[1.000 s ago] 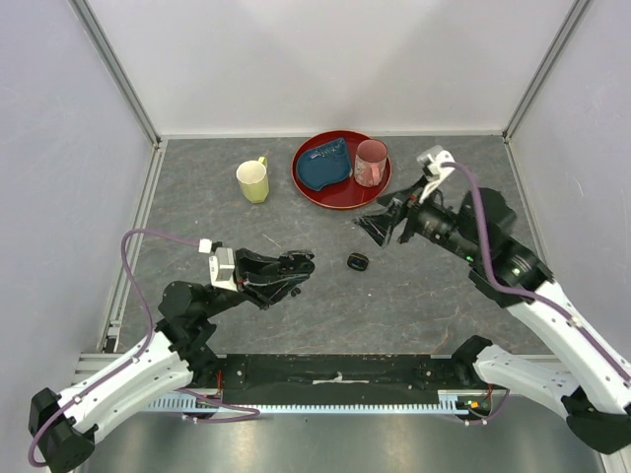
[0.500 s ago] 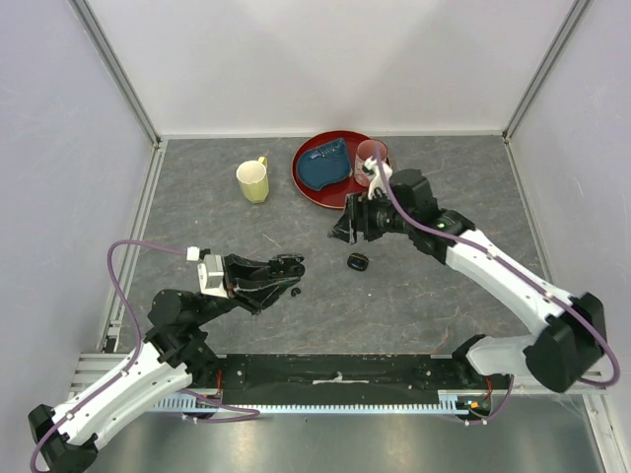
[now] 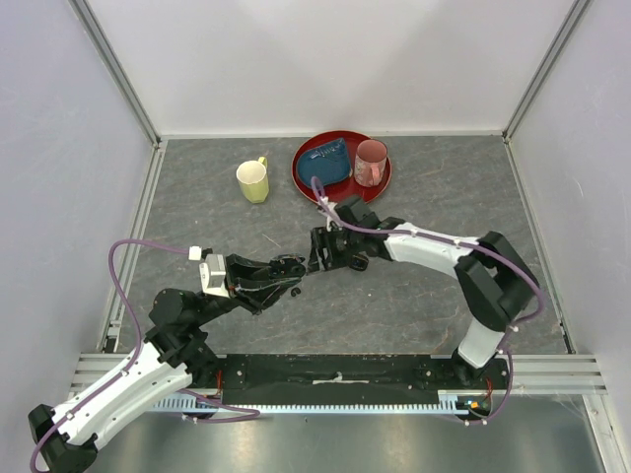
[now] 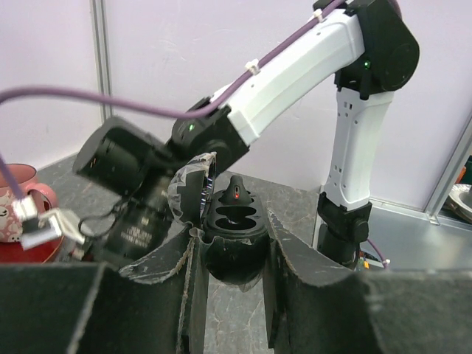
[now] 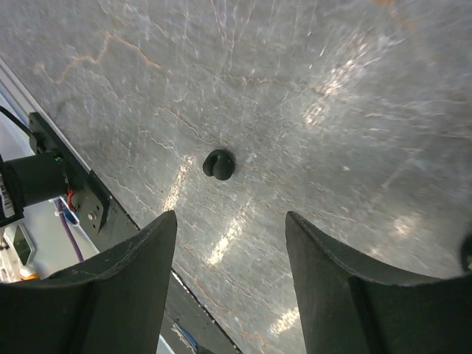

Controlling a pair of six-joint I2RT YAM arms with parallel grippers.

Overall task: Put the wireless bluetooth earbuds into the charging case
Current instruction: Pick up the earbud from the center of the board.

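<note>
The left gripper [image 4: 232,228] is seen clamped on the case [image 4: 234,254], which is held clear of the surface [image 3: 197,227], one finger pressed against each side of its round black body. The case is held open, its lid raised on the side toward the right arm. A second earbud [image 4: 237,195] is seated in the case, stem up, with a small red light showing on it. Whether the other socket is filled cannot be told.

The right arm is stretched across the surface toward the left arm, and in the top view the right gripper [image 3: 317,254] is placed just beside the left gripper [image 3: 291,268]. Its jaws are apart and nothing is held between them. In the right wrist view an earbud [image 5: 218,164] is seen lying alone on the grey surface, framed between the two fingers [image 5: 110,295] but touched by neither. The right gripper [image 5: 228,221] hangs above it, apart from it. A dark shape is cut off at the right edge of that view; what it is cannot be told.

At the far side of the surface a red plate [image 3: 306,187] is set, with a blue object [image 3: 325,165] and a pink mug [image 3: 371,163] on it. A yellow mug [image 3: 253,181] stands on the surface just to the left of the plate, apart from it. These things are well apart from both grippers.
</note>
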